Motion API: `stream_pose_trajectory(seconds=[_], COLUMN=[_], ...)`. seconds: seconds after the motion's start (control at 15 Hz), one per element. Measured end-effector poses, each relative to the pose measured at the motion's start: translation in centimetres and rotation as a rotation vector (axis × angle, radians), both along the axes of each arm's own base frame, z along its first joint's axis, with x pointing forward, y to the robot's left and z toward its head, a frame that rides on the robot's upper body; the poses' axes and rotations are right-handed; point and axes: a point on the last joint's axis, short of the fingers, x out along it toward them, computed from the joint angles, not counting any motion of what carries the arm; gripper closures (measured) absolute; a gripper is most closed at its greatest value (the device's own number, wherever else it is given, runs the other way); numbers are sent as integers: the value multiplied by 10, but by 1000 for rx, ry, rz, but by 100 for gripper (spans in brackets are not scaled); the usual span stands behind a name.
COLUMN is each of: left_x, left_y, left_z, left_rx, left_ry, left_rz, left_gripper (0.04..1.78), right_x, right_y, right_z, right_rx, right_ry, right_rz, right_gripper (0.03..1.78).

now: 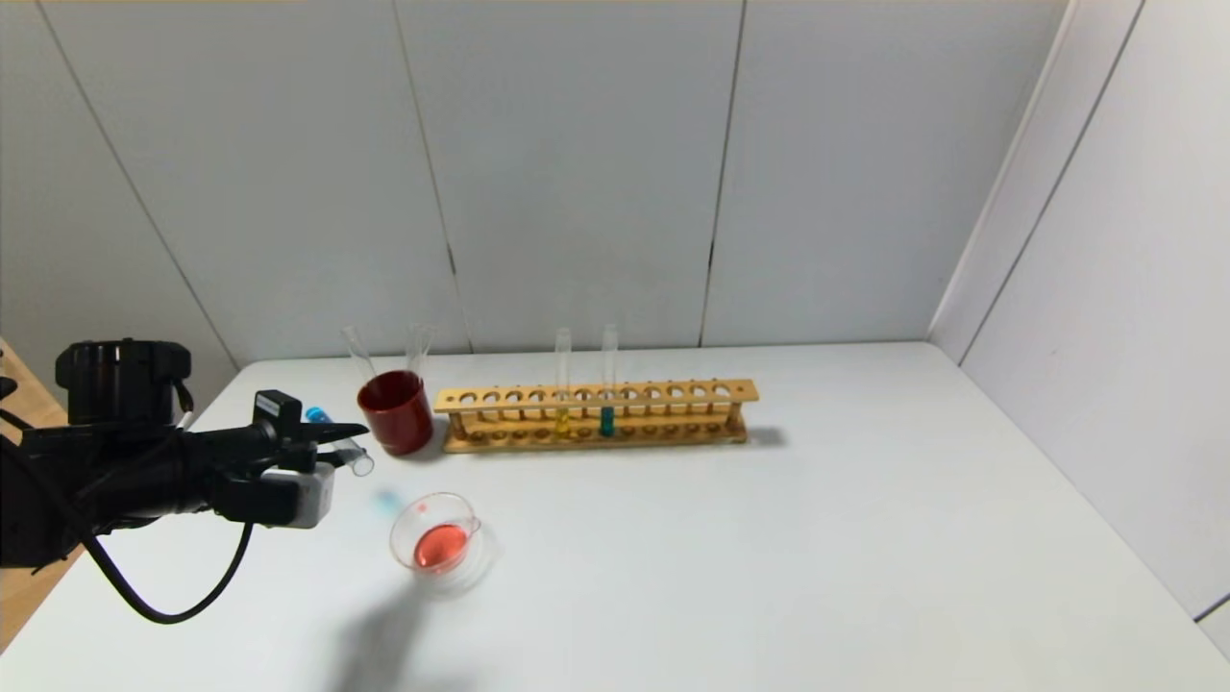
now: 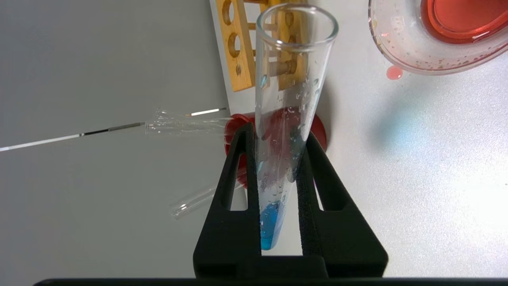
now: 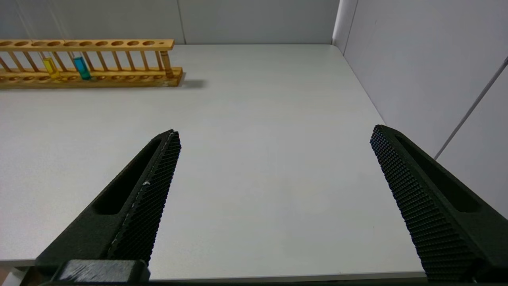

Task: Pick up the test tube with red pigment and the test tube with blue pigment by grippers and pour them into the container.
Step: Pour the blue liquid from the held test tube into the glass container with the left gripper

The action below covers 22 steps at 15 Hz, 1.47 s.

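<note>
My left gripper [image 1: 354, 434] [image 2: 278, 133] is shut on the test tube with blue pigment [image 1: 357, 461] [image 2: 295, 75]. The tube lies nearly level, mouth towards the container, and a little blue liquid [image 2: 270, 222] sits at its closed end. The container [image 1: 399, 540] [image 2: 399, 55], a clear glass dish holding red liquid, stands on the table just ahead of and below the tube's mouth. The test tube with red pigment is out of view. My right gripper [image 3: 274, 133] stands open over the table's front right part, with nothing between its fingers.
A dark red cup [image 1: 396, 413] [image 2: 319, 131] with two empty glass tubes stands behind the gripper. Beside it is a wooden rack [image 1: 596, 413] [image 3: 91, 59] holding a yellow tube [image 1: 562, 421] and a teal tube [image 1: 607, 421]. A red drop [image 2: 394, 72] lies by the dish.
</note>
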Motion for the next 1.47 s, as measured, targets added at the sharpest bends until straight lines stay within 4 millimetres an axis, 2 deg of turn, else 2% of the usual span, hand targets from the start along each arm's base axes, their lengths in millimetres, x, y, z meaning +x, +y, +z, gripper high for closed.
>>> stream_pose_trajectory(seconds=[0.67,1.13,1.47], left_x=[6,28,32], left_y=[-10,-7,-7], left_z=[-4,-2,-8], left_rx=[23,80,112], left_ry=[-30,-123,-125], left_rz=[-93,-64,-70], left_gripper=[151,151,151], right_x=[0,0,0], right_y=[0,0,0], right_z=[0,0,0], right_rx=[0,0,0], right_ry=[0,0,0], right_rz=[0,0,0], right_gripper=[6,6,6])
